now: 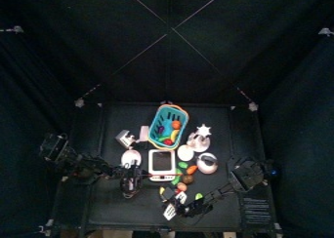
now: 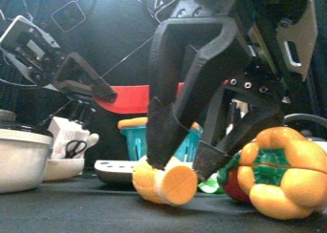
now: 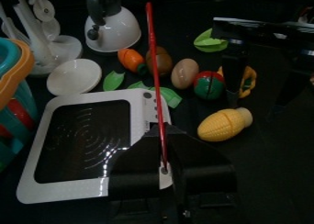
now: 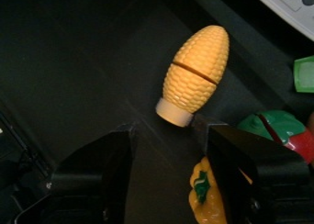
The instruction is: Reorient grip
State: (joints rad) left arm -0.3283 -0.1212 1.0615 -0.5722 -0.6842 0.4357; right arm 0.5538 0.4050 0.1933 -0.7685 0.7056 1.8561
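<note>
My right gripper [image 4: 170,147] hangs open over the corn [image 4: 196,70]; probably light, slick plastic, so grab mid-body.

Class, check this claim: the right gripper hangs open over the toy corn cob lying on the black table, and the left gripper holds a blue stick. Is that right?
Not quite. The stick in the left gripper is red, not blue, as the left wrist view shows. The rest stands: the right gripper hangs open over the toy corn cob lying on the black table.
</note>
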